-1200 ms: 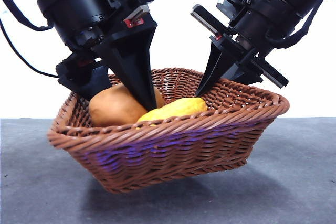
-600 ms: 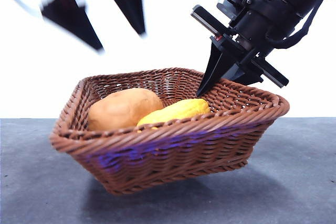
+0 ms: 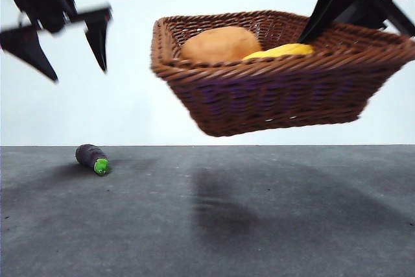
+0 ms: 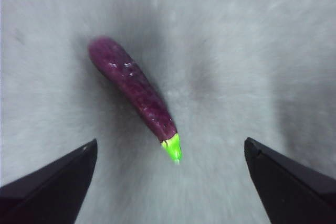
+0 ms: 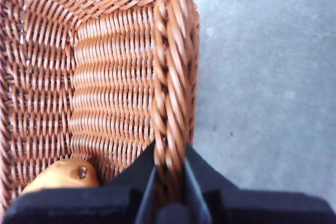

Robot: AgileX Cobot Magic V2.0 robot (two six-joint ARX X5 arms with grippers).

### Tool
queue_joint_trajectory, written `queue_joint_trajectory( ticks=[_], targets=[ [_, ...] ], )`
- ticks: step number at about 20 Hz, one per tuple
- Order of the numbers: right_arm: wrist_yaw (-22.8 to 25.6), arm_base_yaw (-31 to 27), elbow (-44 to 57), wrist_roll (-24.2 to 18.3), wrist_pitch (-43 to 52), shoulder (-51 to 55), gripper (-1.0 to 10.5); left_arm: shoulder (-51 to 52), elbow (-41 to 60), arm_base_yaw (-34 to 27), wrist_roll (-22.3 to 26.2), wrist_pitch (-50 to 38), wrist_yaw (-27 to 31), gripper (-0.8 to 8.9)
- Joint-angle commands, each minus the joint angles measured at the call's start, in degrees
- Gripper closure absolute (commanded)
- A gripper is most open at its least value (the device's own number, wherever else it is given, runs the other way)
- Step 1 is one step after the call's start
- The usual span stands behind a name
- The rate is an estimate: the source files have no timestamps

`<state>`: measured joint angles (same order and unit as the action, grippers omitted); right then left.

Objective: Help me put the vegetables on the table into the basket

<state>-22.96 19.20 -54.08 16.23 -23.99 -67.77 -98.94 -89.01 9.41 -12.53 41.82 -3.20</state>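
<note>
Right gripper [image 5: 169, 182] jaws clamp wicker basket [image 3: 279, 89] rim, basket airborne with potato [image 3: 220, 43] and yellow vegetable [image 3: 280, 50]. Left gripper [image 3: 68, 53] jaws spread above eggplant [image 4: 135, 90] on surface [image 3: 207, 225].

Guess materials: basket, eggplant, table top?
Basket: brown woven wicker or a plastic imitation, going by the braided rim and ribbed weave; which one is unclear. Eggplant: likely moulded plastic or rubber, glossy purple with highlights, bright green cap. Table: matte dark grey, faintly speckled, perhaps a laminate or mat.
</note>
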Motion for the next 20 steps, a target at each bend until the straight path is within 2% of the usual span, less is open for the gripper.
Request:
queue_joint_trajectory(
  ticks=[1, 7, 13, 20],
  targets=[
    [-0.6, -0.6, -0.1, -1.5, -0.4, 2.4, 9.6, -8.7, -6.6, -0.2, -2.9, 0.5, -0.2, 3.41],
    [-0.6, -0.9, -0.1, -2.2, -2.1, 5.2, 9.6, -27.0, -26.4, -1.4, -7.0, 12.1, 1.8, 3.41],
    [-0.1, -0.9, -0.1, -4.6, -2.8, 5.4, 9.6, -30.6, -27.3, -4.0, -9.8, 11.7, 2.2, 3.41],
    [0.4, -0.9, -0.1, -6.1, -3.1, 5.3, 9.6, -33.8, -27.3, -2.8, -11.8, 9.4, 1.9, 3.41]
  ],
)
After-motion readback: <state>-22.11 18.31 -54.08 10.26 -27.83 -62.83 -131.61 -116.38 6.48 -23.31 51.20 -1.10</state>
